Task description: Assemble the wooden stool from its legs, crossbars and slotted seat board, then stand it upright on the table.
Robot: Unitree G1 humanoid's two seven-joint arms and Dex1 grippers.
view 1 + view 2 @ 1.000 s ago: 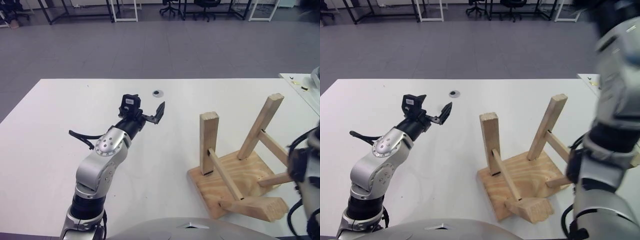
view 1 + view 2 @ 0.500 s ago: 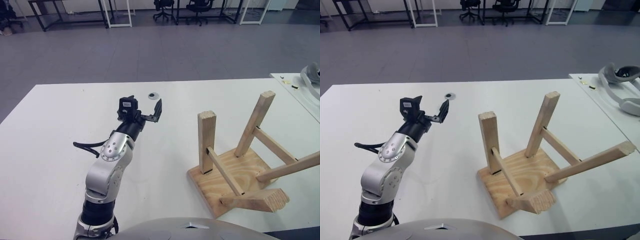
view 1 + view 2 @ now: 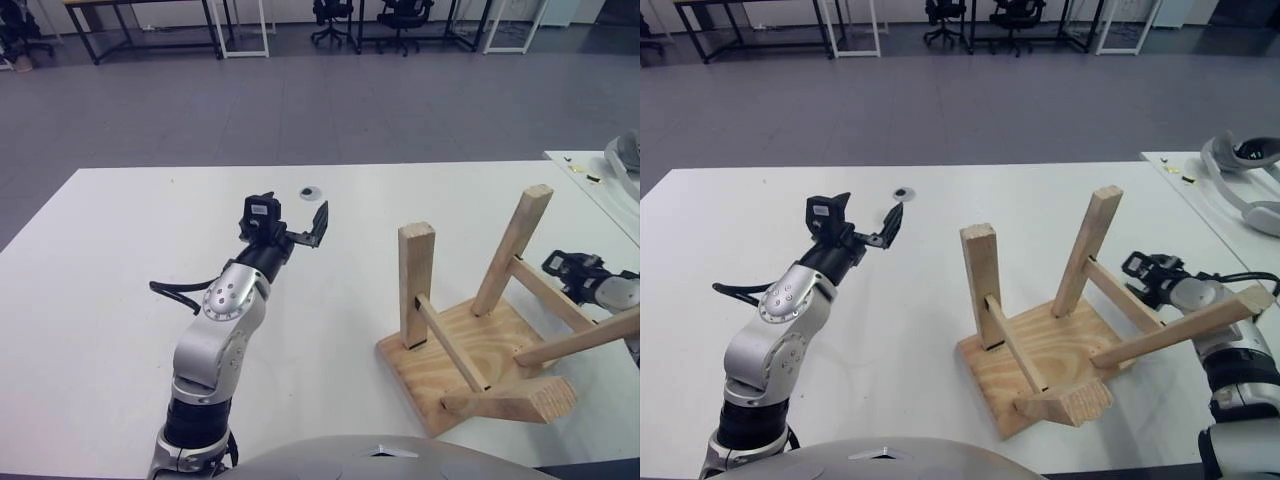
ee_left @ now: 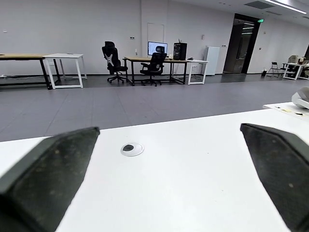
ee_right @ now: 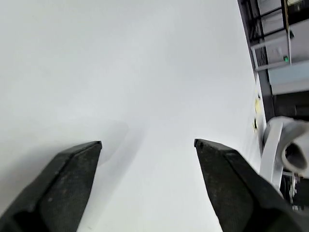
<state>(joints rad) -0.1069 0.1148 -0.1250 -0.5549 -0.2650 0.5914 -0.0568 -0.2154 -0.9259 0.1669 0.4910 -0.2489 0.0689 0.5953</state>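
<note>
The table (image 3: 90,300) is bearing the stool (image 3: 470,355), which is lying seat-down well to the right of the left claw (image 3: 291,226) and just left of the right claw (image 3: 1148,270). Its seat board is resting on the table. One leg is standing upright and a second is leaning away and rightward. A third is slanting low out to the right, its long axis running toward the table's right edge, and the fourth is rising from the board's near edge toward the camera. The left arm is bending at the elbow and stretching forward over the table. Its claw is hovering with fingers (image 4: 46,169) wide apart and nothing between them, pointing at a small round cap (image 3: 312,191) just beyond it. The right arm is lying low along the table's right side, its claw just beside the far crossbar (image 3: 1125,292), behind the slanting leg. Its fingers (image 5: 72,181) are apart over bare table; whether it is touching wood I cannot tell. Since half a second ago this arm has come in beside the stool, while the stool and left arm are staying put.
</note>
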